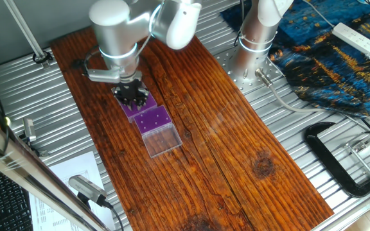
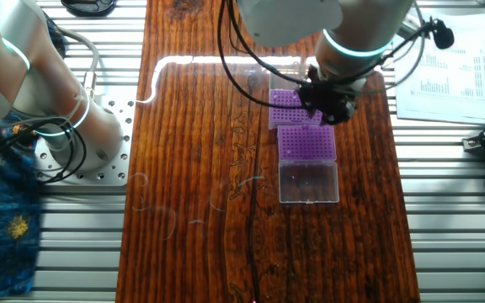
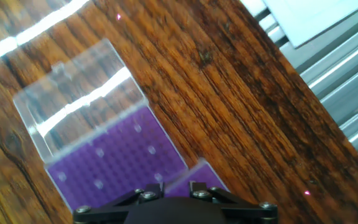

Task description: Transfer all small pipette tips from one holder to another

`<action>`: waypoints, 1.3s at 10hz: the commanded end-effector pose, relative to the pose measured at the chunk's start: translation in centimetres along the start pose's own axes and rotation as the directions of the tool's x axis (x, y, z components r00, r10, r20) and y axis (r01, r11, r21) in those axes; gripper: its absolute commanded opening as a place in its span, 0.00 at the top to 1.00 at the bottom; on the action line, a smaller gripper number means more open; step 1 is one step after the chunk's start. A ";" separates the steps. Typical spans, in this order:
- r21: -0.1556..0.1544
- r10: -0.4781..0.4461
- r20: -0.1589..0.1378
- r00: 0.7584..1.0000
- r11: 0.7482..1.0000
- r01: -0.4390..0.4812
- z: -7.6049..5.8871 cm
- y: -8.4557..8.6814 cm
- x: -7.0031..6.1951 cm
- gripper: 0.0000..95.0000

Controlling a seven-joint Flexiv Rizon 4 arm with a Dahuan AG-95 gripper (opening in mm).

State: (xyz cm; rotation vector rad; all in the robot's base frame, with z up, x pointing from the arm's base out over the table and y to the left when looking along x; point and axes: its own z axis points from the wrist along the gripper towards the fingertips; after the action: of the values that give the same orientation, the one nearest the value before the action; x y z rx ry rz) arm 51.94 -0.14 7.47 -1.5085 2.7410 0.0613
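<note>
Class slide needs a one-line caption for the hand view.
Gripper poised low over a purple rack holding a few small pipette tips, clear lid open behind.

A robotics lab or workshop: a dark-stained wooden board (image 1: 223,147) lies on a ribbed aluminium bench (image 1: 339,167), with a black C-clamp (image 1: 339,160), a white power strip (image 1: 355,37), printed data sheets (image 2: 449,71), purple perforated pipette-tip racks (image 2: 306,141) and a second silver robot base (image 1: 252,54).
</note>
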 end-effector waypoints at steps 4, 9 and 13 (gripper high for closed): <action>-0.006 -0.009 -0.062 0.998 1.000 0.009 -0.7 0.2 4.6 0.80; -0.003 0.016 -0.061 0.998 1.000 -0.016 0.4 2.2 6.2 0.80; 0.006 0.029 -0.059 0.998 1.000 -0.029 0.7 2.7 6.6 0.80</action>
State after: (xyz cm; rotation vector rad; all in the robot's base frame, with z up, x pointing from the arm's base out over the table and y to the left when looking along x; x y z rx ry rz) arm 46.08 -4.20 6.45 -1.4871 2.8101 0.0083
